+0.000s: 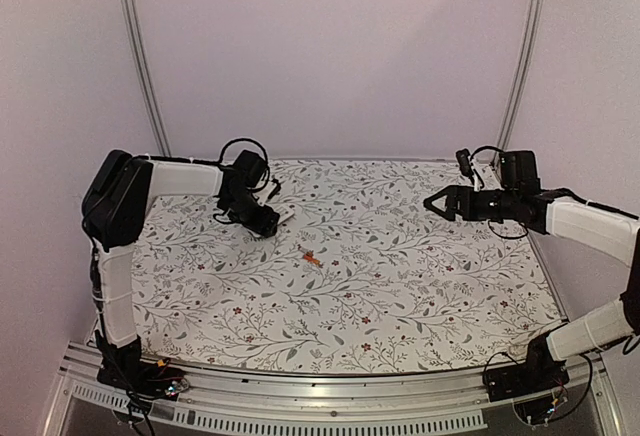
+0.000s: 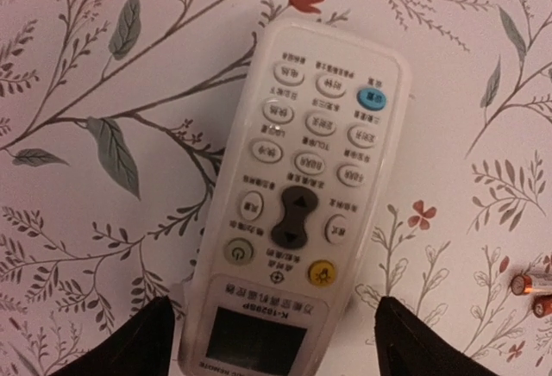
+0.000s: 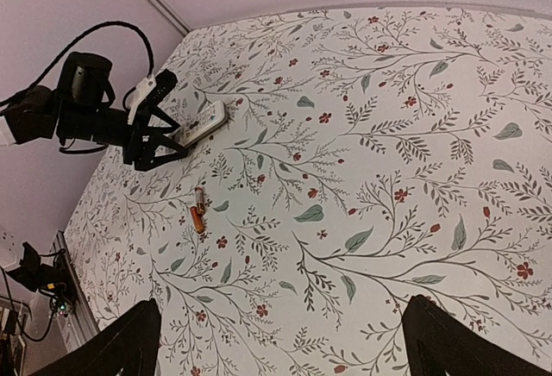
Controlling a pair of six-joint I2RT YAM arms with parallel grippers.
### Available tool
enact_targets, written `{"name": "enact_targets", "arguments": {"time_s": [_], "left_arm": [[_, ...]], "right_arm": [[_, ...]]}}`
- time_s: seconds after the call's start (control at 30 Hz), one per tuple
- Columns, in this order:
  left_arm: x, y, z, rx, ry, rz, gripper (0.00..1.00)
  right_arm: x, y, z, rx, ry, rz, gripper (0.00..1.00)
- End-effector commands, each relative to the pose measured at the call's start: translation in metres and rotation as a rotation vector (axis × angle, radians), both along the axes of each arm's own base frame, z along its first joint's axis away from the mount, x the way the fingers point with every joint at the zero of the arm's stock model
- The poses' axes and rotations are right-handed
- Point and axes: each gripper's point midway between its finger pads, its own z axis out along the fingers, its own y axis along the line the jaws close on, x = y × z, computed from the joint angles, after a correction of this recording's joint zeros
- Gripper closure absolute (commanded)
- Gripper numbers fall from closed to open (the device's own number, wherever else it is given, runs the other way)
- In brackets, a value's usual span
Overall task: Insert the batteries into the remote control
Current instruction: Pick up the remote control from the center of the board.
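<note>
White floral-print tablecloth (image 1: 400, 286). Slim white plastic remote control (image 2: 302, 203) lies buttons-up, far left. Left gripper (image 2: 276, 329) spread wide, straddling its screen end. Two tiny orange-red cylindrical batteries (image 1: 312, 255) lie nearby, mid-table. Right gripper (image 3: 280, 329) spread wide, holding nothing, hovering far right.

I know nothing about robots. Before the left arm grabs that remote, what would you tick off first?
1. Left gripper open around the remote: ok, a finger sits on each side of its screen end.
2. Remote's battery side up: not ok, the buttons face up.
3. Battery cover off: cannot tell, the back is hidden.
4. Both batteries in sight, away from the left gripper: ok, they lie side by side.
5. Right gripper open and empty: ok, it hangs far from the remote and batteries.
</note>
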Motion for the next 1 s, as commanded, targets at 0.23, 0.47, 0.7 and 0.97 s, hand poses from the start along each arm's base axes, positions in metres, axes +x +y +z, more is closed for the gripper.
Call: {"name": "enact_targets", "arguments": {"time_s": [0.23,0.47,0.7,0.97], "left_arm": [[-0.009,0.006,-0.014,0.066,0.086,-0.011,0.43],[-0.025,0.008,-0.017,0.033,0.122,0.003,0.64],[-0.051,-0.033,0.034,-0.228,0.162,-0.001,0.76],[-0.137,-0.090,0.112,-0.512,0.289,-0.119,0.81]], "right_arm": [[-0.001,0.012,0.007,-0.074,-0.023,0.050,0.01],[-0.016,0.037,-0.004,-0.247,-0.047,0.114,0.02],[-0.038,0.060,0.004,-0.439,-0.209,0.190,0.03],[-0.094,0.101,0.020,-0.586,-0.471,0.356,0.04]]}}
